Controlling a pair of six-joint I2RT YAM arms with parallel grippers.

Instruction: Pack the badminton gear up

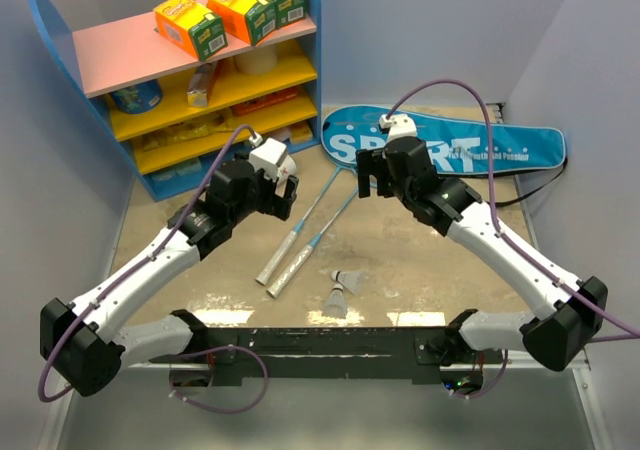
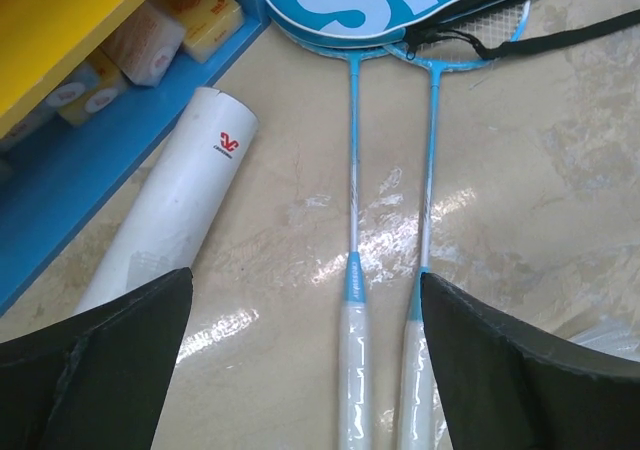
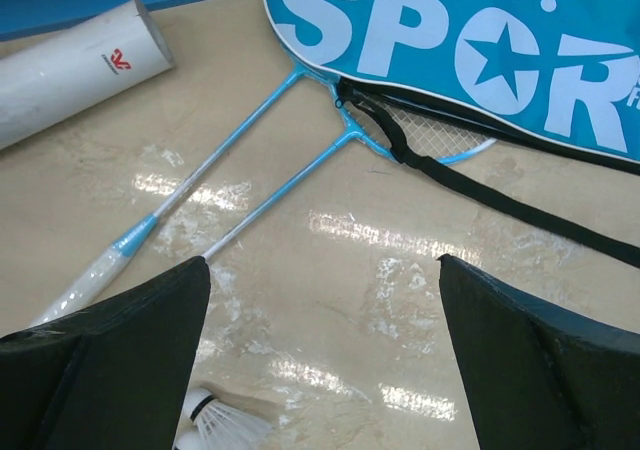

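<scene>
Not even halfway, I'd say. The big blue SPORT bag (image 1: 450,145) lies flat at the far side of the surface (image 1: 430,260), and its mouth looks unzipped. The two rackets (image 2: 353,350) have only their heads partly under the bag. The shafts and silver-white handles stick out toward the arms, side by side, so they need sliding in.

Both arms hover over the shafts with nothing held. The left end effector (image 2: 305,275) is spread wide above the handles, and the right end effector (image 3: 325,260) is spread wide near the bag mouth.

The two shuttlecocks (image 1: 338,298) sit loose just beside the handle ends, not packed yet. After that the bag needs zipping up.
</scene>
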